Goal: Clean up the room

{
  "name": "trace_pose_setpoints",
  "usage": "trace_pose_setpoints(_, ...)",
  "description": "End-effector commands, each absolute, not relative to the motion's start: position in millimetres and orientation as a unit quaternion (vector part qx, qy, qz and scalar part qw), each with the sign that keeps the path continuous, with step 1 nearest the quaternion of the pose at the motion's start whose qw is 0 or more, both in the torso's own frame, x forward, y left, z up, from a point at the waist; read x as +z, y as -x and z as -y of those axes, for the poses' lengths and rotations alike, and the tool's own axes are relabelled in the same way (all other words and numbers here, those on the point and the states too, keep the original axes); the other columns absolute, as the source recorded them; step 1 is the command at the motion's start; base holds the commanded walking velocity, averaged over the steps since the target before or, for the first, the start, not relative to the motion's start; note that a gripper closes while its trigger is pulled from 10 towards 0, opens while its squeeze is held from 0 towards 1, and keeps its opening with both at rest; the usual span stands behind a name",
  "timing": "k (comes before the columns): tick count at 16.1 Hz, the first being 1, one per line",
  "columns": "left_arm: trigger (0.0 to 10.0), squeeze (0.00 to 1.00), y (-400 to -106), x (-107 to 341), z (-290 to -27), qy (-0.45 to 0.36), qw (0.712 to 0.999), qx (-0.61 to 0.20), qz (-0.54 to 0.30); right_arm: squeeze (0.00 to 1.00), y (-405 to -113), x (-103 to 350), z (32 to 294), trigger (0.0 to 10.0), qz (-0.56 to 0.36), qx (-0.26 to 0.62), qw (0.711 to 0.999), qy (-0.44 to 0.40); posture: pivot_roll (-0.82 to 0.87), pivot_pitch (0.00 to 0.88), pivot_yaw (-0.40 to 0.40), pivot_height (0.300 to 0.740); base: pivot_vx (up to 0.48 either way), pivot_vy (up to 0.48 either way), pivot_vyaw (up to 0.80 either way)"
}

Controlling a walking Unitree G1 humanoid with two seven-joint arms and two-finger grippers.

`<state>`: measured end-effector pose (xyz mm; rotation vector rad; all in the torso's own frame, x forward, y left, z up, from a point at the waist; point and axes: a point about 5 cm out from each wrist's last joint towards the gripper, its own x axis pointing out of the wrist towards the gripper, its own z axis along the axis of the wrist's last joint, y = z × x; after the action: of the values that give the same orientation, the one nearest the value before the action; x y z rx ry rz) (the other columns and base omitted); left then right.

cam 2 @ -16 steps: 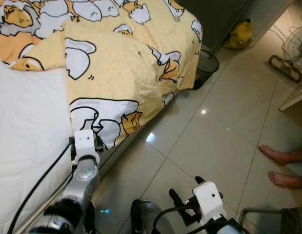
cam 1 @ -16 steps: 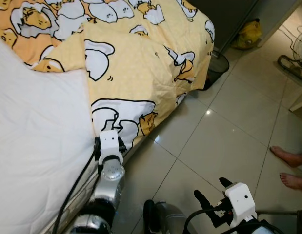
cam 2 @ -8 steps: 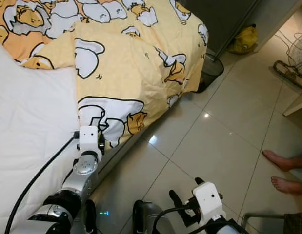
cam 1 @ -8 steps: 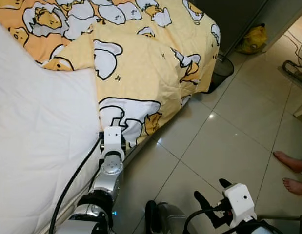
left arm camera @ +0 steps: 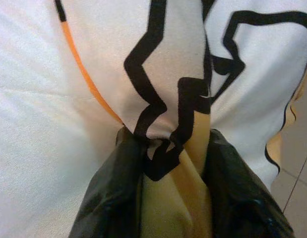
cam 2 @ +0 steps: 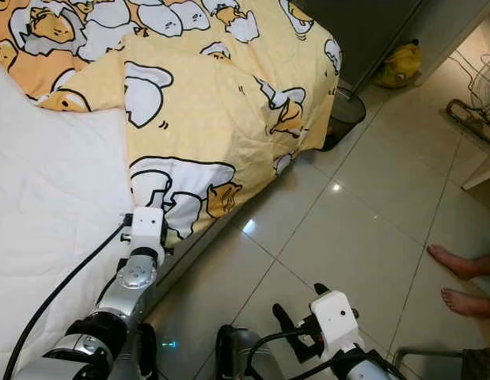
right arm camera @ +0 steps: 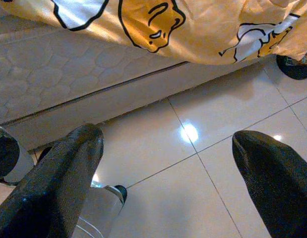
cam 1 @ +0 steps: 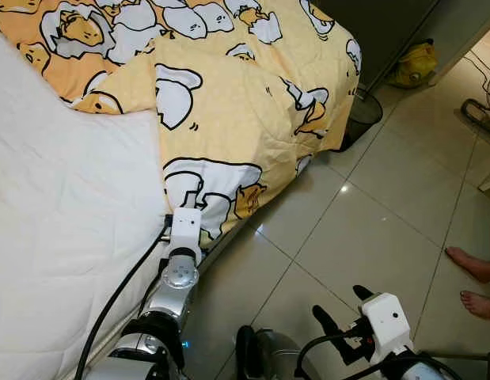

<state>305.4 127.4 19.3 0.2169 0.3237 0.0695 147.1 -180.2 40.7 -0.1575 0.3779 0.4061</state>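
A yellow blanket (cam 1: 237,111) with a cartoon egg print covers the far part of the bed and hangs over its side. My left gripper (cam 1: 184,220) is at the blanket's near corner at the edge of the white mattress (cam 1: 62,214). In the left wrist view its two black fingers (left arm camera: 113,198) are shut on a fold of the blanket (left arm camera: 168,148). My right gripper (cam 1: 339,310) hangs low over the tiled floor (cam 1: 363,229), and the right wrist view shows its fingers (right arm camera: 59,178) spread wide apart with nothing between them.
A dark round bin (cam 1: 362,112) stands on the floor by the bed's far corner, with a yellow bag (cam 1: 412,62) beyond it. A person's bare feet (cam 1: 474,281) are at the right. A fan base (cam 1: 478,111) sits at the far right. My own legs (cam 1: 260,356) show below.
The view has shifted a little. My left gripper has stayed shut on the blanket corner and moved slightly nearer along the bed edge. The right gripper has hardly moved.
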Motion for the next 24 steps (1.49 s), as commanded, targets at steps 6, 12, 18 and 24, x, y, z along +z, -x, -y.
trace_pose_setpoints(6,0.0,0.0,-289.9,2.4,-103.5,-0.117,0.973,-0.062,-0.19,0.0,-140.7,33.9,184.7,10.0,-0.208,0.186,0.958,0.075,-0.19,0.242,-0.192,0.722,0.0,0.0,0.0)
trace_pose_setpoints(12,10.0,0.0,-271.6,-7.1,-84.9,-0.185,0.932,-0.254,-0.179,0.0,-142.4,30.6,183.3,10.0,-0.212,0.19,0.956,0.073,-0.18,0.232,-0.187,0.722,0.0,0.0,0.0)
trace_pose_setpoints(18,10.0,0.0,-266.9,-8.9,-89.4,-0.172,0.93,-0.273,-0.175,0.0,-147.7,27.3,182.3,10.0,-0.211,0.194,0.955,0.074,-0.16,0.204,-0.183,0.722,0.0,0.0,0.0)
trace_pose_setpoints(24,10.0,0.0,-260.2,-14.0,-91.1,-0.188,0.928,-0.272,-0.173,0.0,-148.8,25.6,184.0,10.0,-0.211,0.196,0.954,0.078,-0.16,0.191,-0.188,0.722,-0.265,0.0,0.0)
